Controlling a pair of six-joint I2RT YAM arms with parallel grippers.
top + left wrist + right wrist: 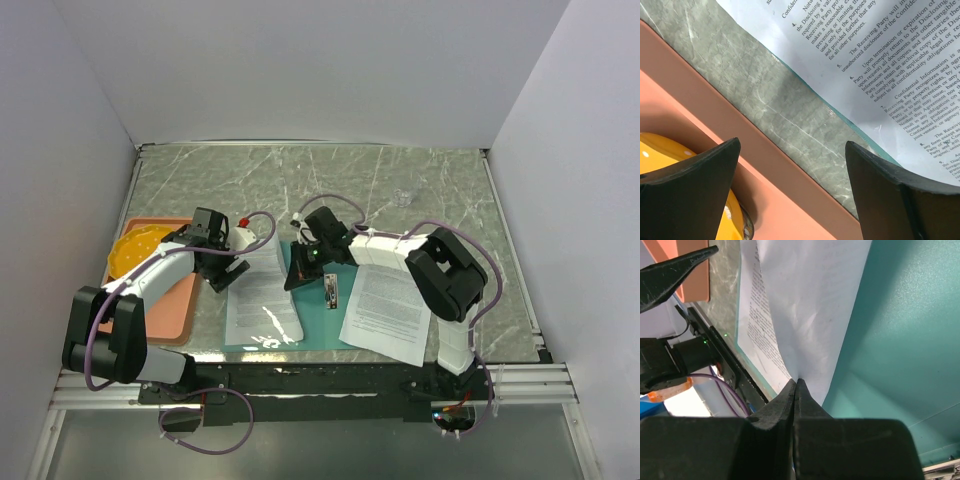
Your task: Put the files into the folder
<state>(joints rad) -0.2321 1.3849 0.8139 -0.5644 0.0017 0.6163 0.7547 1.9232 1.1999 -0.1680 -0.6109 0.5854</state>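
Grey marbled worktop (420,190) carries everything; landmark is the teal folder (318,305), lying open and flat near the front edge between the two arms, so sheets can be laid onto it.

Salmon-orange tray (170,305) sits left of the folder, apart from it, with a yellow bowl-like item (135,250) inside; not part of the job.

Files: one printed sheet (262,295) lies on the folder's left half, its far part lifted and curling. A second printed sheet (392,305) lies askew over the folder's right part, under the right arm, overhanging the folder's front edge.

Right tool (796,385) is above the folder's middle, fingers pinched fully together on the edge of the left sheet, which rises from the teal surface; judged as holding it to guide or flatten it onto the folder.

Left tool (790,165) hovers off the folder's left edge, over the strip of worktop between tray and sheet, fingers spread wide, gripping nothing; probably ready to steady that sheet's left edge.

Small clear object (403,196) sits well behind the folder; cannot tell what.
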